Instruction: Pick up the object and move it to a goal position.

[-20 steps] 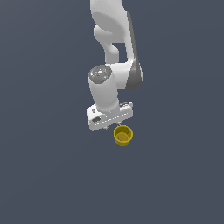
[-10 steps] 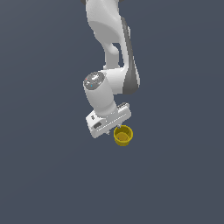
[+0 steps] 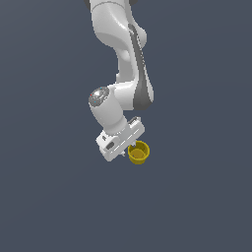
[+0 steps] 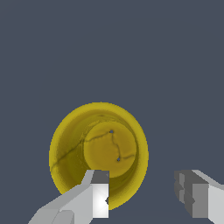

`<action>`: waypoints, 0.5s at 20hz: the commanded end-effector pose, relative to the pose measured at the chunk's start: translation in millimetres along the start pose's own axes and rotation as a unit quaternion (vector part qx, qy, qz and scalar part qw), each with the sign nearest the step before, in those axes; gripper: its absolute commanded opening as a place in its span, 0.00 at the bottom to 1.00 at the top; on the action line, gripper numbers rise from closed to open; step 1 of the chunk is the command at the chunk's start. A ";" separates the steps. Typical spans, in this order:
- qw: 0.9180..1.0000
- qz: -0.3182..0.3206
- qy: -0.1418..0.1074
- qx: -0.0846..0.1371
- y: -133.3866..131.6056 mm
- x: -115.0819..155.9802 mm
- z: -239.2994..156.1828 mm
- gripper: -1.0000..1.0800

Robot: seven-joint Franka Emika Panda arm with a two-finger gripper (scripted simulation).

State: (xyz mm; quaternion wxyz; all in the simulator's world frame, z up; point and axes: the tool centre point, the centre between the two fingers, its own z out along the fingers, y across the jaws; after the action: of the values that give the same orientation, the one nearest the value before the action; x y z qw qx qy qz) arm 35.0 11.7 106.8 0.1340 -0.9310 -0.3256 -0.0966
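Yellow cup (image 4: 98, 155) fills the lower centre of the wrist view, mouth up, hollow visible. Jaws spread apart, gripping nothing; one finger (image 4: 94, 197) overlaps the cup's near rim, the other stands clear of the cup. In the exterior view's centre the gripper (image 3: 124, 147) has dropped lower than a second ago and now sits level with the cup on the grey worktop (image 3: 197, 197). Judgement: descent nearly done; closing across the rim wall should follow.

Upright hollow yellow cup (image 4: 99, 154)
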 end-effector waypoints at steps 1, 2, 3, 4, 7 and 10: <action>1.000 -0.020 0.012 0.004 1.8 1.8 2.5 0.62; 0.999 -0.027 0.016 0.006 2.5 2.4 3.3 0.62; 0.999 -0.034 0.020 0.007 3.2 3.0 4.1 0.62; 0.999 -0.040 0.024 0.008 3.8 3.6 4.7 0.62; 0.998 -0.055 0.034 0.010 5.5 5.0 6.3 0.62; 0.997 -0.067 0.041 0.012 6.9 6.1 7.3 0.62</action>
State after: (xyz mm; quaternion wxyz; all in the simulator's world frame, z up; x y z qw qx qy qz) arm 43.6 12.1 100.6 0.1499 -0.9039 -0.3771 -0.1352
